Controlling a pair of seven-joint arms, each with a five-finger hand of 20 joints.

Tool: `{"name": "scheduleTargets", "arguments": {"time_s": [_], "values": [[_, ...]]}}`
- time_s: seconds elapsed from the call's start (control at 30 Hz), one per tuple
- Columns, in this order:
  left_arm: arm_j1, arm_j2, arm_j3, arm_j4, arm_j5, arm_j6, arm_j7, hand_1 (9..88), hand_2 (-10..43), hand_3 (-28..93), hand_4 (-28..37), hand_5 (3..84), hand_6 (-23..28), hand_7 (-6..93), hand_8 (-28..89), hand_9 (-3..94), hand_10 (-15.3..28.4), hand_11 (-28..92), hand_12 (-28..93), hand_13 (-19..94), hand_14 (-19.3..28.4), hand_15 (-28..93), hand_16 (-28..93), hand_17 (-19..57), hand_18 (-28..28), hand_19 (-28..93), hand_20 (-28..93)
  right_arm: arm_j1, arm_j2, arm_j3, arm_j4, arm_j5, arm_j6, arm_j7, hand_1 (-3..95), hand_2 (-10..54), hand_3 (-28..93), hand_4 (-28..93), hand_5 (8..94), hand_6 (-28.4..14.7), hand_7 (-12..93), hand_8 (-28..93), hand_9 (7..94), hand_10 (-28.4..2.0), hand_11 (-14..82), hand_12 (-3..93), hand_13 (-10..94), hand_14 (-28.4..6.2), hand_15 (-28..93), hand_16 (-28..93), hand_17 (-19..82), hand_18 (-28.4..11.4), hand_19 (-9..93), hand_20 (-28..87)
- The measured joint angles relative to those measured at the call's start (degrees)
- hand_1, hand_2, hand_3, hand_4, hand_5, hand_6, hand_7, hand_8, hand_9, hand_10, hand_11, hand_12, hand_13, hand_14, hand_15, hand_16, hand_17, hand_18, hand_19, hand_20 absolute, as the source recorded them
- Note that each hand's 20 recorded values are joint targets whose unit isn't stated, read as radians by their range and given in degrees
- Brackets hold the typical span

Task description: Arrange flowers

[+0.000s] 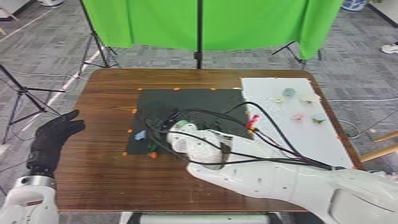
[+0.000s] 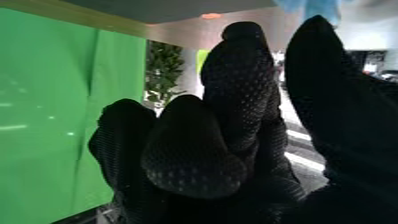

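- The right robot hand point(image 1: 167, 121) is over the dark mat point(image 1: 187, 95) in the head view, hard to make out, black against black and partly covered by looping cables point(image 1: 275, 160) and the white right arm point(image 1: 258, 172).
- In the right wrist view its fingers point(image 2: 240, 75) stand loosely apart from the thumb, some bent forward; background shows through the gap, and no flower can be made out in it.
- A pale blue thing point(image 2: 320, 7) near the glove's tips is cut off by the picture's edge; what it is cannot be told.
- The left robot hand point(image 1: 56, 134) is beside the left edge of the brown surface point(image 1: 98, 175), its fingers relaxed and the thumb apart.
- Small artificial-looking flowers lie on the white board point(image 1: 266, 87): a blue-green flower point(image 1: 289, 92) and pale blooms point(image 1: 306, 100) farther back, a pink flower point(image 1: 298, 117) nearer; their stems are too faint to follow.
- A small blue item point(image 1: 139, 135) is on the mat's left part, its kind unclear.
- A red item point(image 1: 253, 121) shows between the cables, partly covered.
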Motion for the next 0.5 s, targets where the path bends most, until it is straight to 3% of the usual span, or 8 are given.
{"name": "scheduleTargets", "arguments": {"time_s": [0.07,0.2,0.27,0.3,0.33,0.5], "values": [[0.35,0.00,-0.37,-0.20,0.04,-0.02,-0.23,25.4,5.6,68,-26.3,46.1,5.9,11.9,-6,46.3,14.8,23,13,37,18.9,22,0,7.7,13.0,9,18,-0.17,1.50,0.94,-2.63,1.10,0.06,0.46,36.5,-9.5,68,-18,66.1,1.3,18,-9,84.4,-10.6,30.9,26.2,90,-0.9,64,36,63,-14.8,93,64],[1.39,-0.18,-1.46,-0.81,0.23,-0.11,-0.64,26.8,3.9,68,-25.3,46.0,5.8,11.9,-6,46.2,14.8,23,13,38,18.8,22,0,7.7,13.0,9,18,-1.36,6.32,4.92,-11.16,3.74,2.54,1.58,31.5,-9.5,66,-16,64.2,0.1,15,-8,80.5,-12.1,24.4,25.7,88,-2.3,65,37,61,-15.6,93,63],[2.10,-0.40,-2.21,-1.20,0.31,-0.11,-0.70,26.9,3.6,68,-24.6,46.0,5.8,11.9,-6,46.2,14.8,23,13,38,18.8,22,0,7.7,13.0,9,18,-3.23,9.28,9.21,-16.24,5.02,3.80,2.00,28.5,-9.5,64,-13,62.5,-1.0,13,-7,76.5,-14.0,22.3,25.6,86,-3.5,65,37,60,-16.6,93,63],[2.50,-0.57,-2.64,-1.43,0.34,-0.11,-0.71,27.1,3.4,68,-24.2,46.0,5.8,11.9,-6,46.2,14.8,23,13,38,18.8,22,0,7.7,13.0,9,18,-4.45,10.77,11.87,-18.68,5.72,3.74,2.26,25.5,-8.6,62,-12,58.3,-2.9,10,-6,71.2,-16.6,19.9,25.9,83,-5.9,66,36,57,-17.8,93,62],[2.97,-0.76,-3.09,-1.68,0.34,-0.10,-0.73,27.4,3.1,68,-23.9,46.0,5.9,11.9,-6,46.3,14.8,23,13,38,18.8,22,0,7.7,13.0,9,18,-5.85,12.31,14.87,-21.09,6.60,3.27,2.57,23.9,-7.5,62,-11,56.8,-3.6,9,-6,69.5,-17.3,19.1,26.2,81,-7.0,66,36,56,-18.5,93,62],[5.32,-1.73,-4.74,-2.86,0.47,-0.03,-0.78,28.1,2.4,67,-22.9,46.1,5.8,11.9,-6,46.3,14.7,23,13,37,18.7,21,0,7.7,13.0,9,18,-12.37,19.86,29.88,-28.35,11.54,-9.87,5.78,19.4,-3.6,60,-11,55.7,-4.4,7,-5,68.7,-18.4,18.9,27.4,81,-8.7,66,36,55,-19.4,93,61]]}}
